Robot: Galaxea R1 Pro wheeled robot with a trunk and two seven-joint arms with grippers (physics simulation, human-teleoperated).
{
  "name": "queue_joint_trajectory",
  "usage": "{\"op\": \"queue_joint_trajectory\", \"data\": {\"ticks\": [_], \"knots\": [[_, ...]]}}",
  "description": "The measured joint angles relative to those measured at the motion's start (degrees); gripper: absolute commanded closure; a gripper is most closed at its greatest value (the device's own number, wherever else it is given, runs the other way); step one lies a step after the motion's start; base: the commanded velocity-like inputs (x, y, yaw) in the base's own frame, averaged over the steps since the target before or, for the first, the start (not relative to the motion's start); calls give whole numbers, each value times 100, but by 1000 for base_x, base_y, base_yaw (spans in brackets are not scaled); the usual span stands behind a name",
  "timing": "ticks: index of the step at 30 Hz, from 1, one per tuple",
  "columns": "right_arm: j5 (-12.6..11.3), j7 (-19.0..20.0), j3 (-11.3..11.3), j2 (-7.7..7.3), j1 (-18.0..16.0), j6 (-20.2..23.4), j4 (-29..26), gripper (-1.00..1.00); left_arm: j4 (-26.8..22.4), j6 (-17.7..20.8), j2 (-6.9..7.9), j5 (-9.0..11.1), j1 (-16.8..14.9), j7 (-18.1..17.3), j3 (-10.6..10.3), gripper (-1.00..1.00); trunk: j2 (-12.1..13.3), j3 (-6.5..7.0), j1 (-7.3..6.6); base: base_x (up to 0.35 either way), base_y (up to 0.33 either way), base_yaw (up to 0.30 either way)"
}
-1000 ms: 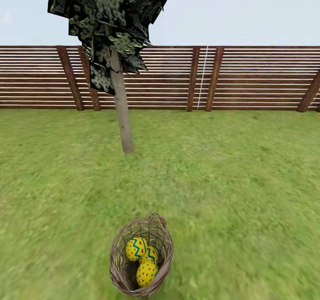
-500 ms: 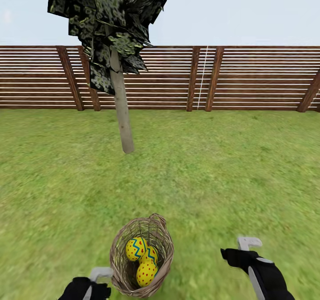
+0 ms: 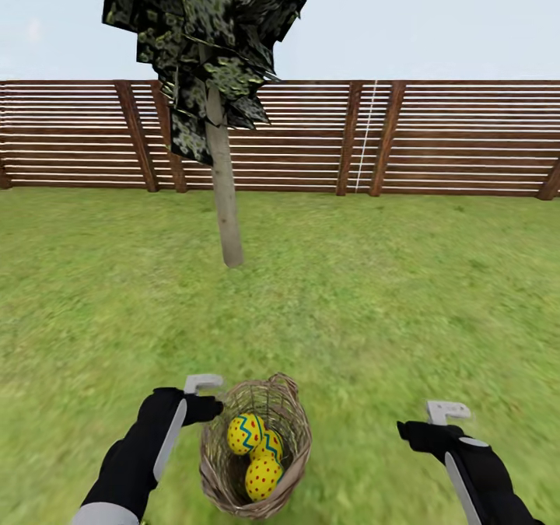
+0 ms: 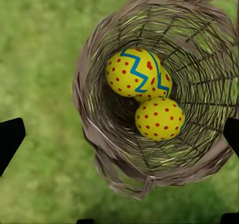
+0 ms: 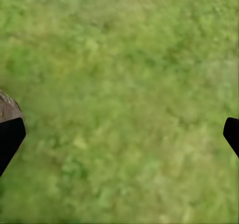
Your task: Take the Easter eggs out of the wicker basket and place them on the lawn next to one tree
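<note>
Green lawn (image 3: pixel 404 292) running back to brown slatted fence (image 3: pixel 451 136) under pale sky. Slender pale-trunked tree (image 3: pixel 225 198) with dark mottled leaf panels standing on grass, well beyond wicker basket (image 3: pixel 214 470). Basket sitting on lawn low in head view, tilted so its mouth shows, small loop handle at far rim. Three Easter eggs (image 3: pixel 257 451) inside it, yellow with blue zigzags and red dots, piled touching one another; seen clearly through left wrist camera too (image 4: pixel 144 97).

Left arm stretched forward and down, black forearm angled toward basket, left end effector (image 3: pixel 204 394) just beside far-left rim, above grass. Fingers wide apart in left wrist view, dark tips (image 4: pixel 10 139) at opposite edges with basket and eggs between, holding nothing.

Right arm likewise extended forward, right end effector (image 3: pixel 442 420) hovering over bare grass well to the right of basket. Fingers (image 5: pixel 10 137) spread wide in right wrist view, empty, grass between them.
</note>
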Motion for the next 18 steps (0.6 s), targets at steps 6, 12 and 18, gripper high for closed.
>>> {"op": "queue_joint_trajectory", "data": {"ticks": [6, 12, 18], "knots": [[28, -4, 12, 4, 0, 14, 8, -100, 42, 6, 8, 7, -243, -6, 255, -100, 0, 0, 0, 0, 0, 283], [30, -17, 42, 9, 0, 15, 26, -100, 524, 6, -1, 50, -301, -28, 522, -100, 0, 0, 0, 0, 0, 285], [22, -20, 45, 9, 0, 8, 46, -100, 665, -24, 24, 600, -305, -30, 529, -100, 0, 0, 0, 0, 0, 285]]}}
